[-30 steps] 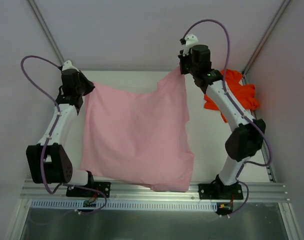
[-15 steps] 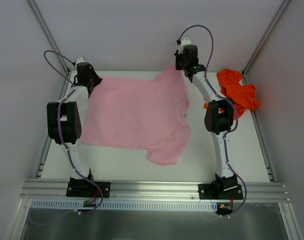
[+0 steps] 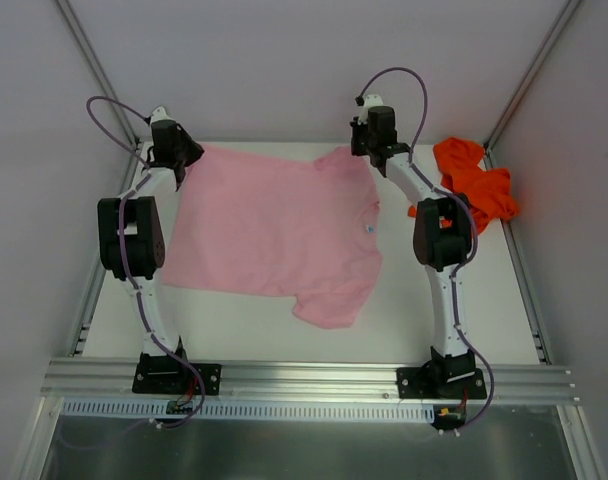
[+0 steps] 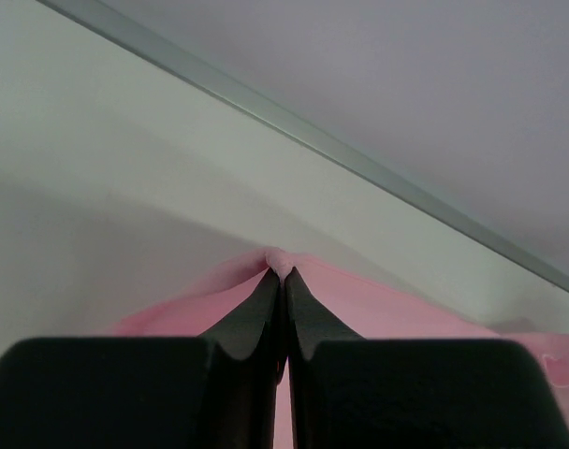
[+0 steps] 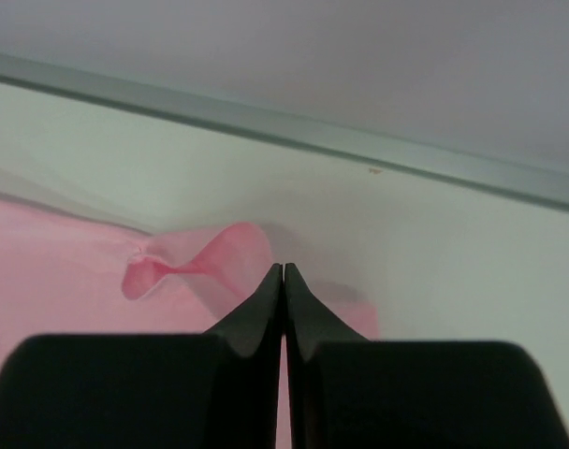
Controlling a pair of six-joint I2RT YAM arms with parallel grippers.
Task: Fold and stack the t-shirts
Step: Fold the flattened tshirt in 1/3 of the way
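Top external: pink t-shirt (image 3: 274,230), hanging a second earlier, lay smooth on worktop (image 3: 404,310); left gripper (image 3: 188,154), right gripper (image 3: 356,149) pinched its far corners.

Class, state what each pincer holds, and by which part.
Both grip the pink t-shirt: left pincer its far-left corner, right pincer its far-right corner.

From here I see the pink t-shirt (image 3: 274,225) as soft matt cloth, smooth with faint creases, the orange t-shirt (image 3: 479,185) as the same matt cloth but rumpled, the table (image 3: 404,300) as smooth matt white, and the rail (image 3: 304,378) along its near edge as brushed metal.
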